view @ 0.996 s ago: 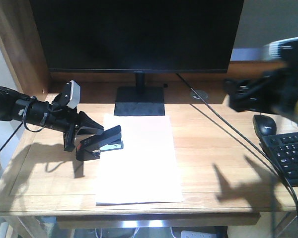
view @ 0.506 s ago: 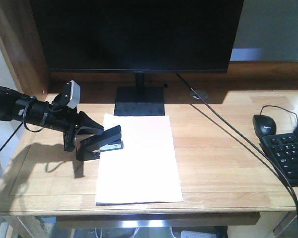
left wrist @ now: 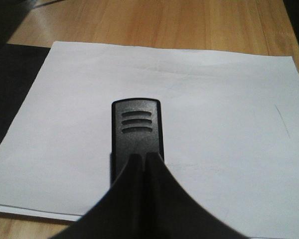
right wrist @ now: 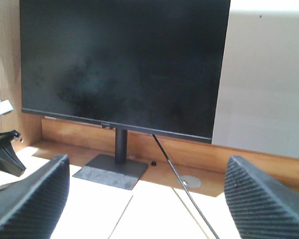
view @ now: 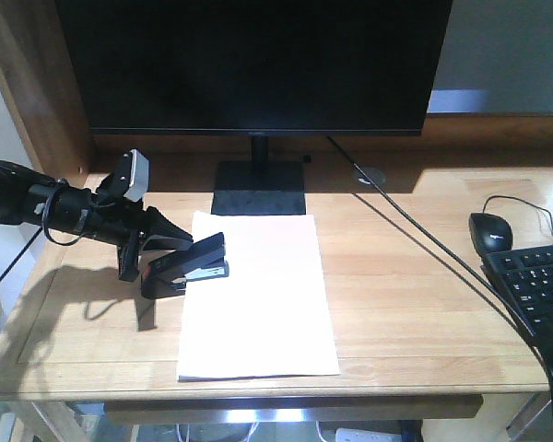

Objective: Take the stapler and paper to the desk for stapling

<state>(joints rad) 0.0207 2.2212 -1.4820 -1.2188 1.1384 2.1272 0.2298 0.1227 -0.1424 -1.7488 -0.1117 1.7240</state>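
Note:
The black stapler [view: 198,262] stands on the light-wood desk [view: 415,304] with its nose over the left edge of the white paper [view: 258,313]. My left gripper [view: 182,243] reaches in from the left. Its fingertips are shut together over the stapler's rear top. In the left wrist view the stapler [left wrist: 137,124] points away over the paper [left wrist: 214,124], and the left gripper [left wrist: 143,158] shows only a thin slit between its fingers. My right gripper [right wrist: 147,164] is wide open and holds nothing; it faces the monitor and its dark tip shows at the lower right edge of the front view.
A large black monitor [view: 253,64] stands at the back on a square base [view: 258,189]. A cable [view: 424,249] runs diagonally across the desk's right half. A black mouse [view: 490,230] and a keyboard [view: 539,285] lie at the right edge.
The right arm, blurred at the upper right one second ago, has come down to the lower right edge of the front view. The left arm, stapler and paper have not moved.

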